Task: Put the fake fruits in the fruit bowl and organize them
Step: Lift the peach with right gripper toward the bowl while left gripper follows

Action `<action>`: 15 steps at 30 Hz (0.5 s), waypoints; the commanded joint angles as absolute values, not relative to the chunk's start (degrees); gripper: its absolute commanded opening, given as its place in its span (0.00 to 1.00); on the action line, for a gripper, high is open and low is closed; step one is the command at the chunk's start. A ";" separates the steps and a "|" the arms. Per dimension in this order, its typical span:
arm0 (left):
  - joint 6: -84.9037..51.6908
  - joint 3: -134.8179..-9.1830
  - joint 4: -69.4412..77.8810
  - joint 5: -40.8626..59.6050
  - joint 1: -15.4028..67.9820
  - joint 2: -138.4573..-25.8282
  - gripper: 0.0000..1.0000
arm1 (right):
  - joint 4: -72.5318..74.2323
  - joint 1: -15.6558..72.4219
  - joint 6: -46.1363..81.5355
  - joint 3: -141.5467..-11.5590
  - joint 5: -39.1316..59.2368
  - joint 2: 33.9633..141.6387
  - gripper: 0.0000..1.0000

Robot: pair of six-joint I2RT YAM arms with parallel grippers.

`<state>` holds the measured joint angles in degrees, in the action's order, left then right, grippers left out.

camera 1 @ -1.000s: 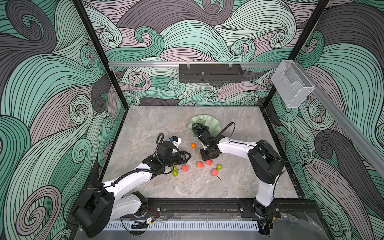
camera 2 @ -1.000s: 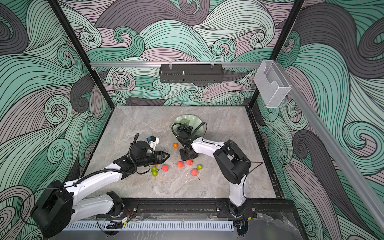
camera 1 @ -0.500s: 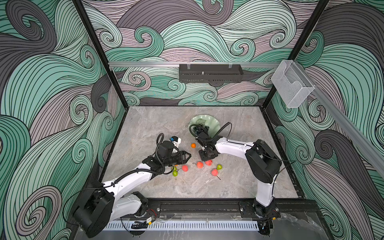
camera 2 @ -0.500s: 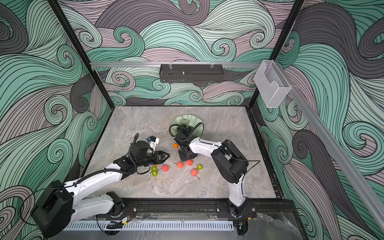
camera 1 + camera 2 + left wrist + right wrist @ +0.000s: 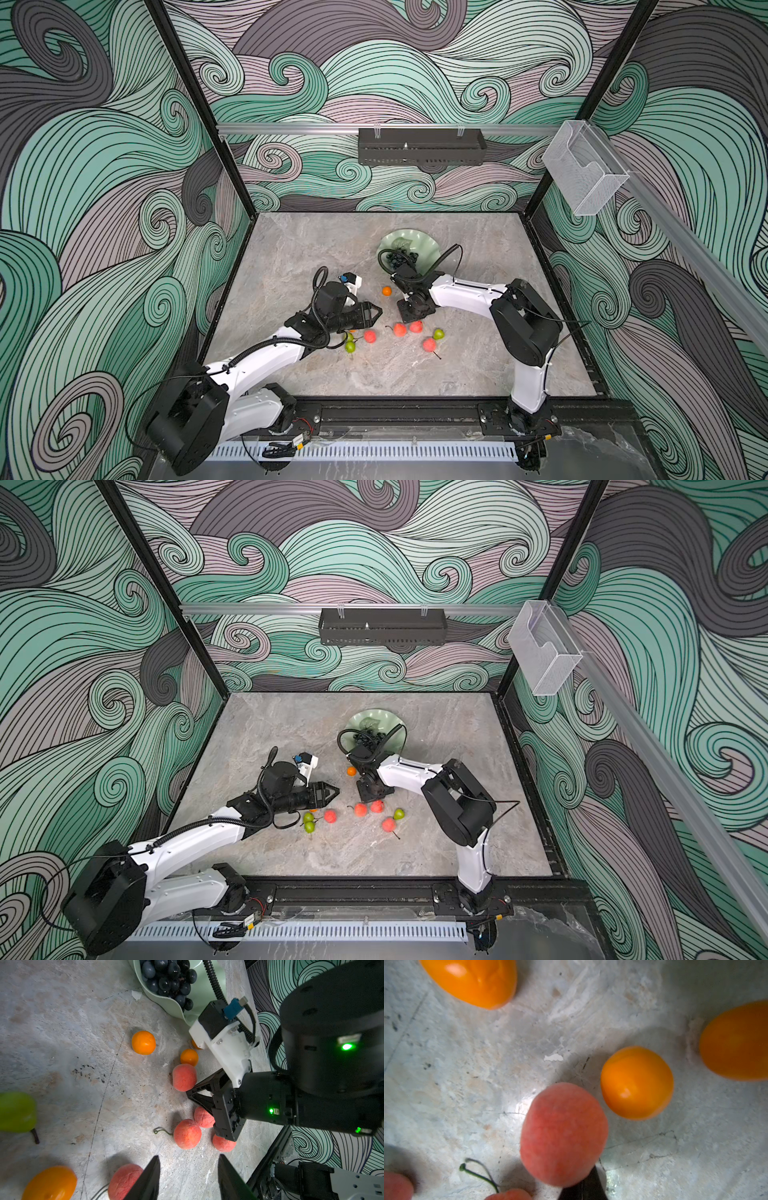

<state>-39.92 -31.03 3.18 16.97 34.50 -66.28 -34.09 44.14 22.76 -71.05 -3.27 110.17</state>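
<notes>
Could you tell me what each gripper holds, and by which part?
The left gripper is open, holding nothing. The right gripper is shut against a peach; whether it pinches the stem cannot be told.

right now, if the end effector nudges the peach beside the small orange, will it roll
May roll: the peach is near-round but the shut right fingers are against it and may pinch its stem. Its fuzzy skin likely grips well. It may bump the orange close by.

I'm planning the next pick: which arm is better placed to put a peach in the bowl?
Right, probably: the right end effector is shut at a peach near the fruit bowl, while the left end effector hovers open, holding nothing.
</notes>
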 commanded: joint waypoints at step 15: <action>-35.30 -42.74 3.13 21.26 38.65 -78.18 0.49 | -34.84 36.72 24.60 -63.86 -5.96 100.31 0.00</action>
<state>-36.18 -39.64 2.31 19.68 37.50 -76.34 -34.33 38.06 23.46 -65.63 -4.58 103.68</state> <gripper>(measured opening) 0.487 0.048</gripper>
